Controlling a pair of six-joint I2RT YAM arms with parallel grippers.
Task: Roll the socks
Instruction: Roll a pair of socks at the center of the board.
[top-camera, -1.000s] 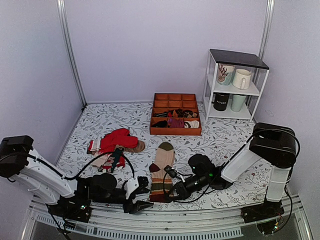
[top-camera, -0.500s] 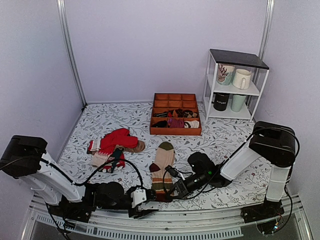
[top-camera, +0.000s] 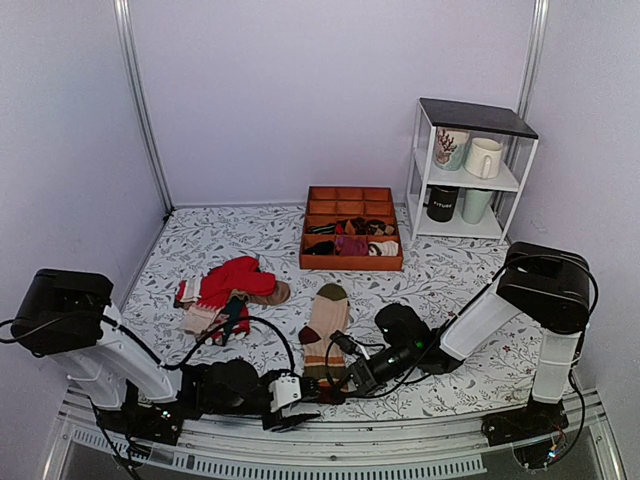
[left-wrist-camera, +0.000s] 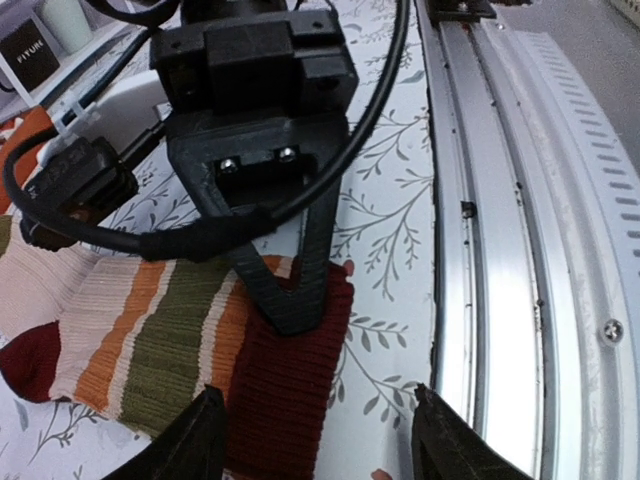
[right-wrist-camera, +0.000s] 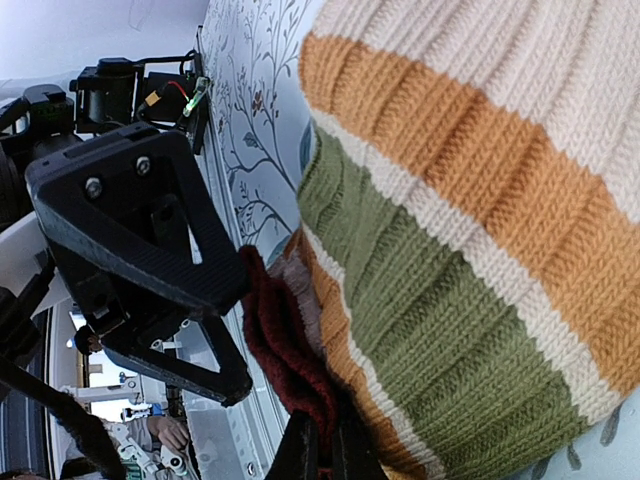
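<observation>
A: Quick, where's it all at?
B: The socks (top-camera: 325, 330) lie flat mid-table, toe far, maroon cuff (left-wrist-camera: 290, 385) near, just by the rail (left-wrist-camera: 520, 250). Your right gripper (right-wrist-camera: 322, 455) is clenched on the cuff edge. Your left gripper (left-wrist-camera: 318, 440) is released, jaws spread wide over the cuff's near end, gripping nothing.
A: Risk?
B: Thin pinch, prob. only the cuff's lip, maybe one layer; can't tell. Roll from that & it may slip out or go skewed. Both grippers also crowd one spot, so closing the left could knock the right. The cable (left-wrist-camera: 200, 240) droops over the stripes & could drag.
A: Views?
B: Top cam gives you full sock length + the red socks (top-camera: 235, 280) well off left, but the arms hide the cuff. Left wrist shows right's finger (left-wrist-camera: 295, 290) lying on the cuff. Right wrist shows the pinch itself, w/ left's finger (right-wrist-camera: 140, 230) just beside it.
</observation>
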